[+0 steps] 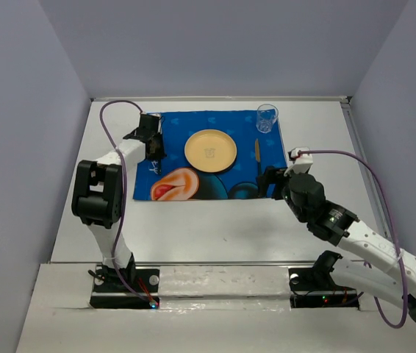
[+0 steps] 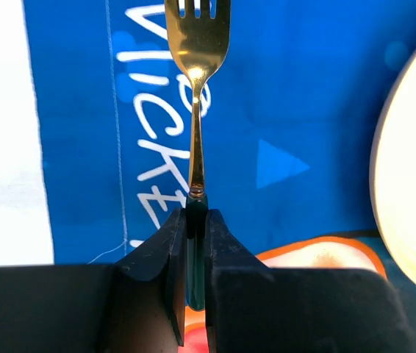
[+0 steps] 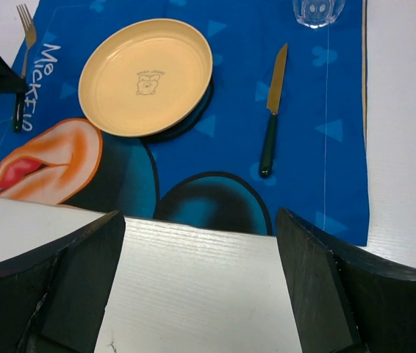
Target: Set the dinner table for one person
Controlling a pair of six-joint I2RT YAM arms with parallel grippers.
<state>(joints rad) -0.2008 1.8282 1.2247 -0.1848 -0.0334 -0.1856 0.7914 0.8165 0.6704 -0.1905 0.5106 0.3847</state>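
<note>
A gold fork with a dark green handle [image 2: 197, 110] is clamped by its handle in my left gripper [image 2: 196, 220]. It lies low over the left strip of the blue Mickey mat [image 2: 303, 88], tines pointing away. The top view shows that gripper [image 1: 153, 149] left of the yellow plate [image 1: 210, 150]. The fork also shows in the right wrist view [image 3: 24, 44]. A gold knife with a green handle [image 3: 273, 110] lies right of the plate [image 3: 146, 77]. A clear glass [image 1: 267, 118] stands at the mat's far right corner. My right gripper [image 3: 201, 243] is open and empty over the white dinner table [image 3: 193, 294], near the mat's near edge.
The blue mat [image 1: 215, 154] covers the far middle of the table [image 1: 215, 228]. Grey walls close in the back and both sides. A raised ledge runs along the near edge by the arm bases [image 1: 215, 283].
</note>
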